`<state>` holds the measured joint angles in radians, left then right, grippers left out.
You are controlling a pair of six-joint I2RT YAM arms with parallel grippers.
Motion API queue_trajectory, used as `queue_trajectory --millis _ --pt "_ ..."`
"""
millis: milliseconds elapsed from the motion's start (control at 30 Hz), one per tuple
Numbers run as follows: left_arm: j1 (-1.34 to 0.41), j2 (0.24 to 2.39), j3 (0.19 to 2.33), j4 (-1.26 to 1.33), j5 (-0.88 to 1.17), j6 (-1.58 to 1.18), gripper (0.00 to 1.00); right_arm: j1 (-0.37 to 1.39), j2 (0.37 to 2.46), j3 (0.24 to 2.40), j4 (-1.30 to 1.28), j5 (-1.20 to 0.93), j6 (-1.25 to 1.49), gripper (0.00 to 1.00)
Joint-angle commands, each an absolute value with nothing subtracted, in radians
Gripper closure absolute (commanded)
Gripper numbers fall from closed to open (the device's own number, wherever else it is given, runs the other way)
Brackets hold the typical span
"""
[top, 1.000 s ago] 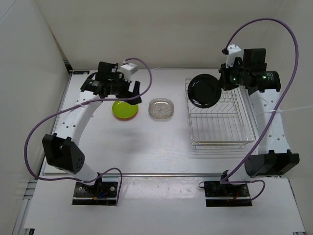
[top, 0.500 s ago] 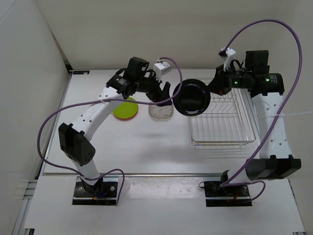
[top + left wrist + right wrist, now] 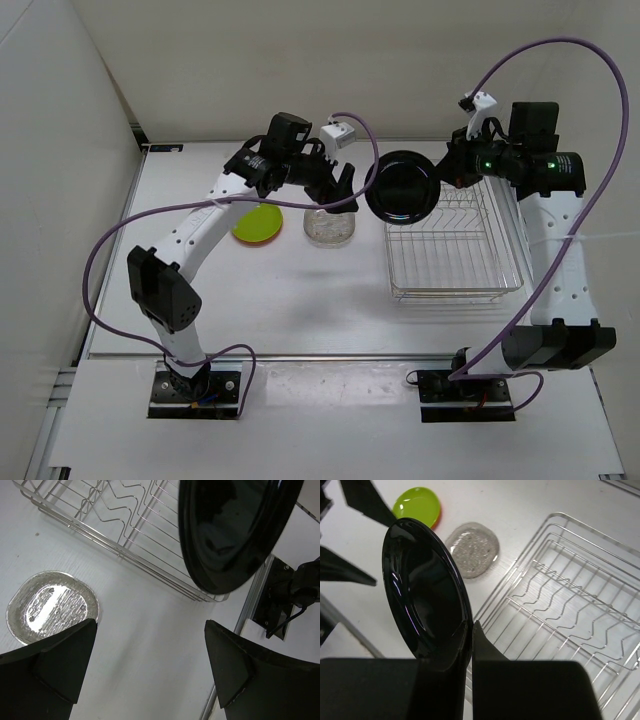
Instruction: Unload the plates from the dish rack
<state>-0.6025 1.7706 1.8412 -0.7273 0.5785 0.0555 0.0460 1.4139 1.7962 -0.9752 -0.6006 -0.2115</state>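
Observation:
My right gripper (image 3: 437,180) is shut on the rim of the black plate (image 3: 402,188), which it holds upright in the air over the dish rack's back left corner. In the right wrist view the plate (image 3: 425,590) is pinched between the fingers (image 3: 490,645). My left gripper (image 3: 347,192) hangs open close to the plate's left rim, above the clear plate (image 3: 328,230). Nothing lies between its fingertips in the left wrist view, where the black plate (image 3: 230,530) stands ahead of them. The yellow-green plate (image 3: 257,222) lies on an orange one at the left.
The rack (image 3: 125,515) shows only bare wires and prongs. The clear plate (image 3: 52,605) lies on the white table (image 3: 300,300) between the yellow-green plate (image 3: 417,505) and the rack (image 3: 570,600). White walls close in the back and left.
The left arm swung right, from over the yellow-green plate to over the clear plate. The right gripper carried the black plate a little left, still over the rack's back left corner, and turned it more upright.

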Motion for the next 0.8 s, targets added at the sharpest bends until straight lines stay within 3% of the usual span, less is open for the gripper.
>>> queue_trajectory --millis 0,567,767 --pt "-0.609 1.7 1.842 -0.733 0.598 0.061 0.0 0.035 1.387 1.784 -0.881 -0.543 -0.172 1.0" --pt "-0.609 1.798 1.999 -0.704 0.735 -0.072 0.03 0.063 1.417 1.805 -0.96 -0.723 -0.255 1.0" --pt "-0.609 1.842 2.019 -0.704 0.753 -0.081 0.24 0.063 1.417 1.796 -0.969 -0.742 -0.264 1.0"
